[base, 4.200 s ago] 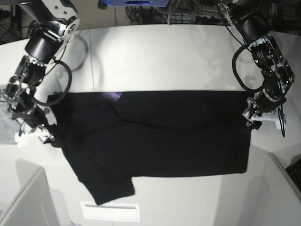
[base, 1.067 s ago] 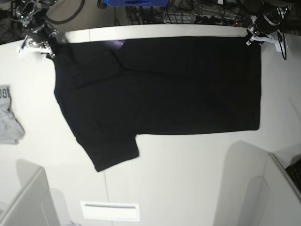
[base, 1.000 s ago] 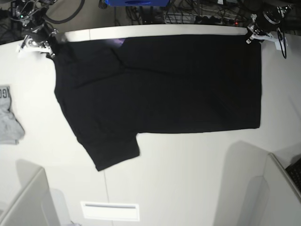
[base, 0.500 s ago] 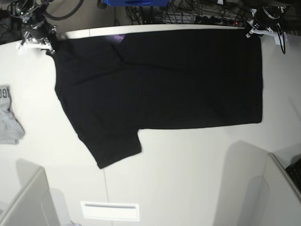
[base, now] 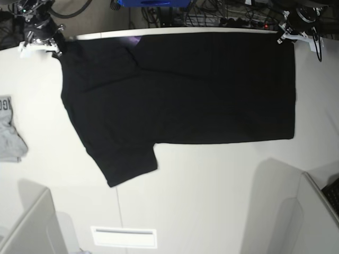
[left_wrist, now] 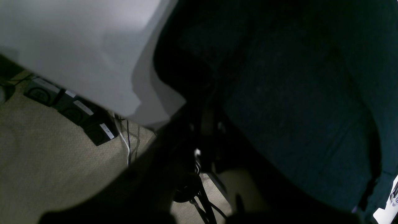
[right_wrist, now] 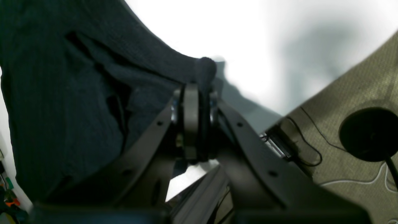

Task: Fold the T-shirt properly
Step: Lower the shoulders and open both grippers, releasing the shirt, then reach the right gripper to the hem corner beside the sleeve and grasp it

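Observation:
The black T-shirt [base: 180, 90] lies spread flat across the table, its top edge along the far table edge and one sleeve [base: 127, 164] pointing toward the near side. A sliver of purple print [base: 131, 39] shows at the collar fold. At the shirt's far-left corner my right gripper [base: 53, 45] is shut on the cloth; the right wrist view shows its fingers [right_wrist: 191, 102] pinching a bunched fold of the T-shirt [right_wrist: 77, 93]. My left gripper [base: 283, 36] is shut on the far-right corner. In the dark left wrist view, that gripper [left_wrist: 207, 121] meets the T-shirt [left_wrist: 295, 93] at the table edge.
A small grey garment [base: 9, 132] lies at the table's left edge. A white strip [base: 124, 237] sits near the front edge. Grey divider panels [base: 32, 227] rise at both near corners. Cables and power strips [base: 222, 18] lie on the floor behind the table.
Both grippers have dragged the shirt from mid-table to the far edge. Over the last second it crept only slightly further that way.

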You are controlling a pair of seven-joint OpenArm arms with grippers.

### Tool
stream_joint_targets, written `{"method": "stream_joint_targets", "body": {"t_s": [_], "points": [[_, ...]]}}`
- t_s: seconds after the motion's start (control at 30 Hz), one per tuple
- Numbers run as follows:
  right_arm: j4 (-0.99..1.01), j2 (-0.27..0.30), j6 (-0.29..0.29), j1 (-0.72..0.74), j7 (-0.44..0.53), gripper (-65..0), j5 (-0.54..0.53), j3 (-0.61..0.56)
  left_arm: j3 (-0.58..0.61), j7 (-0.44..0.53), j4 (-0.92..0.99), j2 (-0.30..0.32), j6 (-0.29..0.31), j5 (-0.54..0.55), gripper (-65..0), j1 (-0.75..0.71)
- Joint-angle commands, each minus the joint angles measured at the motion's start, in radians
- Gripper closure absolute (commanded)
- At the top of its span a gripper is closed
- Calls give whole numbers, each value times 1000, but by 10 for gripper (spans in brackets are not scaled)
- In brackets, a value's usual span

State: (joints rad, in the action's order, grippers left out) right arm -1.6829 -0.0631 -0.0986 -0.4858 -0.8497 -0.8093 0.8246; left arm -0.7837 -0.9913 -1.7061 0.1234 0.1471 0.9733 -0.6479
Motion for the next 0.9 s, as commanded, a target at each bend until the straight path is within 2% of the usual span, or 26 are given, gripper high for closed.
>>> {"method": "stream_joint_targets", "body": {"t_s": [0.0,0.13,0.17,0.2,0.27,0.3,0.37,0.43,0.63,0.7,0.77,0.87], "points": [[-9,7,0,-15,-35,0,23,5,-7,7,-16,14,4,9,0,-8],[-12,-13,0,-15,-33,0,21,11,-30,7,-16,14,3,9,0,-13],[-23,-16,0,-15,-33,-63,21,26,-53,5,-16,14,3,9,0,-13],[-35,-30,0,-15,-33,-162,21,39,-76,5,-16,12,3,9,-30,-13],[-66,-47,0,-17,-30,-302,23,57,-115,5,-16,12,3,9,-221,-14],[-82,-50,0,-17,-32,-344,23,69,-138,5,-16,12,3,9,-314,-13],[-108,-50,0,-17,-32,-353,23,85,-185,5,-16,14,4,9,-444,-10],[-128,-50,0,-14,-29,-353,23,104,-222,5,-16,14,4,11,-512,-2],[-164,-37,0,20,-27,-353,28,114,-273,5,-18,15,4,11,-517,20],[-184,-16,0,49,-32,-353,28,104,-316,5,-18,15,4,11,-517,23],[-207,-2,0,91,-33,-353,28,63,-368,5,-19,20,4,9,-517,56],[-236,29,4,155,-33,-353,28,-54,-409,5,-33,65,4,9,-515,93]]}}
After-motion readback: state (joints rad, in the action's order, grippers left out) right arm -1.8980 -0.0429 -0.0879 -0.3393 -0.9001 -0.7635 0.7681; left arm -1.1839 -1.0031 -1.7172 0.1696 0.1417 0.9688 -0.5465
